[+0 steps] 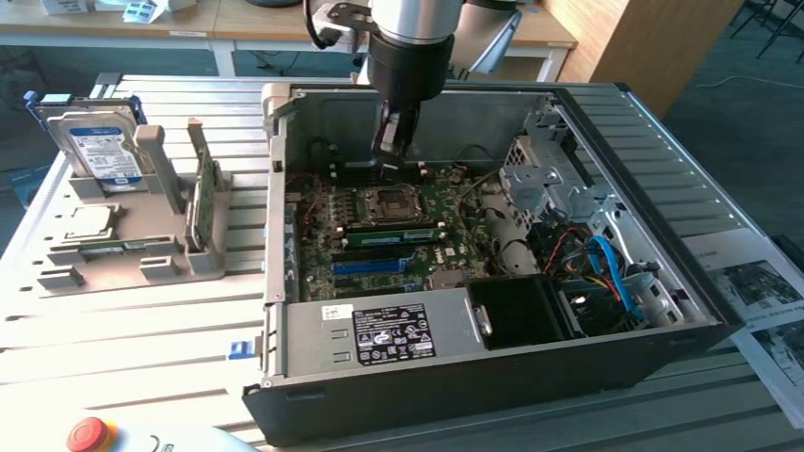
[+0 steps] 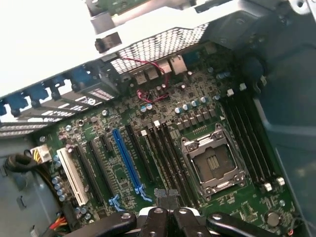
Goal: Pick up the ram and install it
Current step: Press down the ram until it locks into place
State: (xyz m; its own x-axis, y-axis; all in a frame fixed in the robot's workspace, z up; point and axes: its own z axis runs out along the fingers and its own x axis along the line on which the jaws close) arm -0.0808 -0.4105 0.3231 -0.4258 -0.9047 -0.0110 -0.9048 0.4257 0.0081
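The open computer case [image 1: 415, 391] lay on its side on the slatted metal bench [image 1: 126, 325], its steel walls rising all round the motherboard [image 1: 434, 202]. The tool [image 1: 391, 167] hung inside it near the rear wall, above the board beside the CPU socket [image 1: 380, 202]. Its fingers were pressed fully together with nothing visibly between them. In the wrist view the shut tool [image 2: 165, 197] sat over the end of the black memory slots, between the socket [image 2: 212, 163] and the blue expansion slot [image 2: 126, 158].

The ram [image 1: 395, 233] stood on edge in a slot just beside the socket, apart from the tool. Whether it was fully seated could not be told. Open room lay above the board. The drive cage [image 1: 547, 184], blue cables [image 1: 609, 264] and a black fan shroud [image 1: 528, 311] crowded the case at the exterior view's right, and the power supply [image 1: 377, 330] closed the near edge.

At the exterior view's left, a grey fixture [image 1: 113, 268] held a hard drive [image 1: 101, 146] upright and a wider green card [image 1: 201, 202] on edge, well apart from the case. Printed sheets [image 1: 766, 282] lay at the right, and a red button [image 1: 90, 433] sat at the bench's near edge. The drive's blue-white label and the supply's black label [image 1: 392, 334] carried print too small to read.
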